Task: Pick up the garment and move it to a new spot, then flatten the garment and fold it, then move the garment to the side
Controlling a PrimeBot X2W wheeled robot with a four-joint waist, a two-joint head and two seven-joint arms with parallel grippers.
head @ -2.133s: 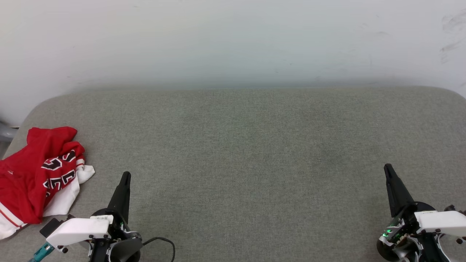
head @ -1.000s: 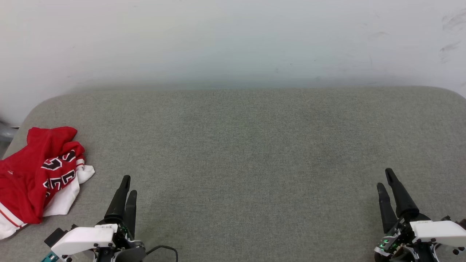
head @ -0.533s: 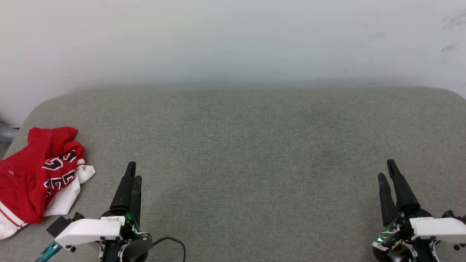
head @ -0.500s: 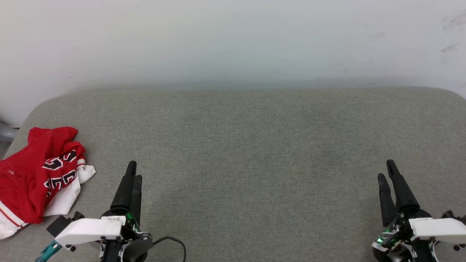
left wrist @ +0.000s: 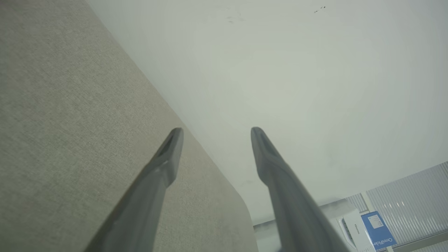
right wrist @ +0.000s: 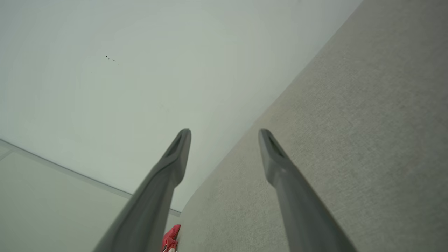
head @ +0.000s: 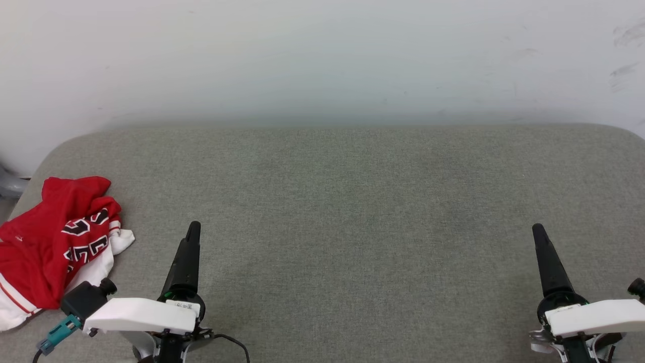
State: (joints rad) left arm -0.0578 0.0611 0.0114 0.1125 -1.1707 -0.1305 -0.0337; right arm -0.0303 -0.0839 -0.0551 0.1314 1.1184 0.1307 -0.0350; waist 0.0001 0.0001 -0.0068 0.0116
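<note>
Prob. a robot lab or test rm, not a home. Bare white wall [head: 322, 60] w/ scuffs at upper right; big grey cloth-covered table [head: 352, 212] across mid frame. Left wrist view, lower right: white unit [left wrist: 352, 228], blue box [left wrist: 379, 230], ribbed panel [left wrist: 411, 201].

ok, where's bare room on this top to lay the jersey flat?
Bare grey upholstered top from the left fingers across to the right fingers, and back to the white wall. Crowded at the near-left corner: the crumpled red jersey lies there, just outboard of the left fingers.
</note>
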